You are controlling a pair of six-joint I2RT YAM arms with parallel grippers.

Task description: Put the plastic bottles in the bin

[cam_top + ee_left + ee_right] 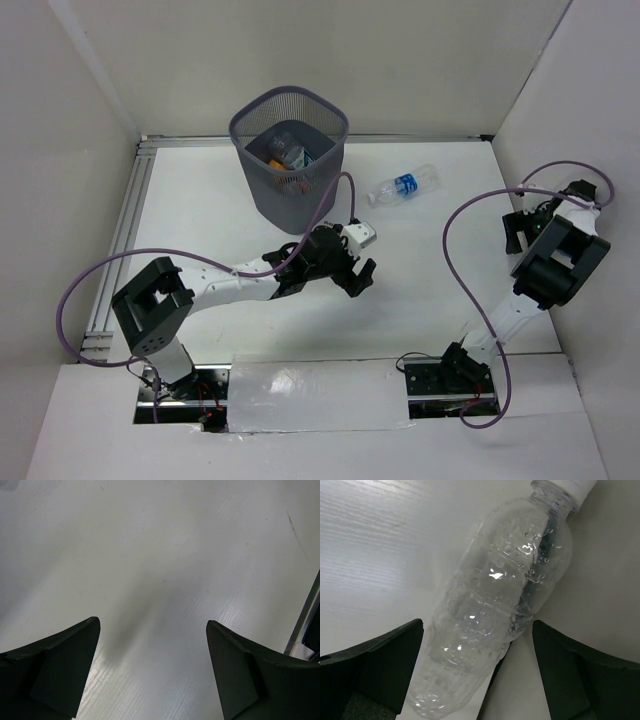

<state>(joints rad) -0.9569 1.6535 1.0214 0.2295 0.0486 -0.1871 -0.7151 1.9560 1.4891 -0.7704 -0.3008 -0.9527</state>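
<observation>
The dark wire-mesh bin (258,120) stands at the back of the table, with an orange bottle and a blue-labelled bottle (283,153) inside. A clear bottle with a blue label (404,186) lies on its side to the right of the bin. My left gripper (358,277) is open and empty over bare table (152,625), below and between the bin and that bottle. My right gripper (518,228) is open by the right wall. In its wrist view a clear white-capped bottle (495,605) lies between its open jaws (477,625), where the table meets the wall.
White walls enclose the table on the left, back and right (590,110). An aluminium rail (122,235) runs along the left edge. Purple cables (460,225) loop off both arms. A rail edge shows at the right of the left wrist view (305,615).
</observation>
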